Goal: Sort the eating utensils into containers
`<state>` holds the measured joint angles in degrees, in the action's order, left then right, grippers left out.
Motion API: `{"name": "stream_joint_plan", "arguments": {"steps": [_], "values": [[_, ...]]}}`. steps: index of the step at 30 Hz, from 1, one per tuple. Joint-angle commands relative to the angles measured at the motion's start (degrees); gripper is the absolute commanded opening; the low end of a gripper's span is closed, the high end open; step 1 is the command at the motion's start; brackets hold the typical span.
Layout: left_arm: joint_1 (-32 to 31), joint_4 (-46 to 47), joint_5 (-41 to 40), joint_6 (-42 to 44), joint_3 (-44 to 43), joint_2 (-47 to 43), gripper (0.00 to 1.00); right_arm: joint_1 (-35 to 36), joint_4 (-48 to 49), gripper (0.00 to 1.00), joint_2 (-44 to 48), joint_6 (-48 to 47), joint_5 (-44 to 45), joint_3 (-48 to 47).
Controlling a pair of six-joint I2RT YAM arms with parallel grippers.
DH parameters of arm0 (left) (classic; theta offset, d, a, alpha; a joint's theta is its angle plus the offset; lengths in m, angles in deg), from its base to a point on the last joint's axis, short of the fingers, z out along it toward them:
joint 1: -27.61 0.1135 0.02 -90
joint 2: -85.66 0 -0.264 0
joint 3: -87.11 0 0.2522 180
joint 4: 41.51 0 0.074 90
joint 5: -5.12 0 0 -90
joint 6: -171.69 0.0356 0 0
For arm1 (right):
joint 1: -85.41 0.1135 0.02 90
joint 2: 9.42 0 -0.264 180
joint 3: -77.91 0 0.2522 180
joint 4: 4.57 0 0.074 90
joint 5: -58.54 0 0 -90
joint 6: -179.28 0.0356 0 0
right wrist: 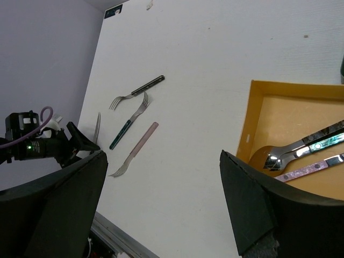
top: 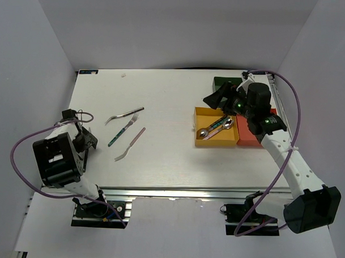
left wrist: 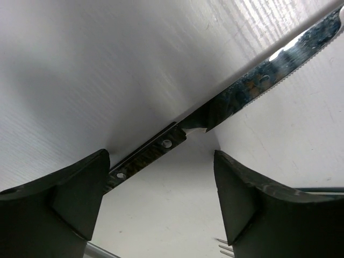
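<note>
Left claw [left wrist: 161,180] gapes wide, gripping nothing; a black-handled knife [left wrist: 242,91] lies between its fingers [left wrist: 70,193] on the worktop [left wrist: 107,64], blade slanting away rightward; right claw [right wrist: 161,161] wide open, empty, near yellow tray [right wrist: 248,123] holding 3 utensils [right wrist: 322,144].

No legible text or markings

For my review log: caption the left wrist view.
Open left gripper low over a black-handled knife lying on the white table.

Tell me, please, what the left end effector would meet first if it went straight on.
Probably the black-handled silver knife lying on the white table between the left end effector's open jaws; depth is unclear.
</note>
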<state>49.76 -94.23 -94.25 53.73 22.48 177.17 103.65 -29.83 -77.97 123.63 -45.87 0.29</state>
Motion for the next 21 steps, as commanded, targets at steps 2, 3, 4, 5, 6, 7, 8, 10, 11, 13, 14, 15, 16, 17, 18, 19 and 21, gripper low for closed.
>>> {"name": "stream_joint_plan", "arguments": {"steps": [2, 3, 4, 5, 6, 7, 8, 10, 11, 13, 14, 15, 16, 17, 18, 19, 21], "values": [[0.79, 1.34, 1.1, 1.77, 0.16, 1.74, 0.84, 2.5, 1.23, 0.89, 1.67, 1.07, 2.54, -1.36], [0.79, 1.34, 1.36, 1.77, 0.16, 2.1, 0.82, 2.76, 1.14, 0.89, 1.76, 1.16, 2.81, -1.45], [0.7, 1.52, 1.8, 1.86, 0.25, 3.23, 0.78, 3.29, 1.14, 0.89, 2.19, 1.33, 3.07, -1.19], [0.7, 1.69, 2.07, 1.86, 0.33, 3.76, 0.76, 3.55, 1.14, 0.89, 2.37, 1.42, 3.77, -1.1], [0.79, 1.78, 2.07, 1.86, 0.42, 4.2, 0.7, 3.73, 1.14, 0.89, 2.63, 1.77, 4.04, -1.01], [0.7, 2.39, 2.07, 1.86, 0.51, 4.56, 0.65, 4.08, 1.05, 0.89, 3.07, 1.86, 4.22, -0.66], [0.7, 2.66, 2.07, 1.86, 0.77, 5.17, 0.63, 4.17, 1.05, 0.89, 3.34, 2.04, 4.65, -0.57], [0.7, 3.27, 1.81, 1.86, 1.04, 5.61, 0.56, 4.35, 0.79, 0.89, 4.13, 2.21, 4.83, -0.31], [0.79, 3.45, 1.89, 1.95, 1.13, 5.88, 0.53, 4.44, 0.52, 0.89, 4.39, 2.21, 5.27, -0.04], [0.7, 3.98, 2.07, 2.04, 1.21, 6.76, 0.49, 4.61, 0.26, 0.89, 5.18, 2.39, 5.36, 0.05], [0.61, 4.15, 1.98, 2.21, 1.21, 7.02, 0.45, 4.61, 0.34, 0.89, 5.45, 2.56, 5.45, 0.31], [0.52, 4.5, 1.72, 2.21, 1.56, 7.28, 0.42, 4.61, 0.26, 0.89, 5.8, 2.74, 5.36, 0.4], [0.52, 4.68, 1.63, 2.21, 1.65, 7.46, 0.36, 4.7, 0.34, 0.89, 6.32, 3.18, 5.36, 0.49], [0.44, 4.77, 1.63, 2.21, 1.57, 7.63, 0.31, 4.7, 0.35, 0.89, 6.68, 3.36, 5.36, 0.57], [0.52, 5.03, 2.59, 2.39, 1.57, 7.81, 0.26, 4.79, 0.35, 0.89, 6.94, 3.53, 5.45, 0.66], [0.35, 5.3, 2.86, 2.39, 1.57, 7.99, 0.21, 4.96, 0.52, 0.89, 7.55, 3.79, 5.62, 0.84], [0.35, 5.38, 3.56, 2.48, 1.74, 7.99, 0.0, 5.14, 0.87, 0.89, 8.17, 4.23, 5.98, 1.8]]}}
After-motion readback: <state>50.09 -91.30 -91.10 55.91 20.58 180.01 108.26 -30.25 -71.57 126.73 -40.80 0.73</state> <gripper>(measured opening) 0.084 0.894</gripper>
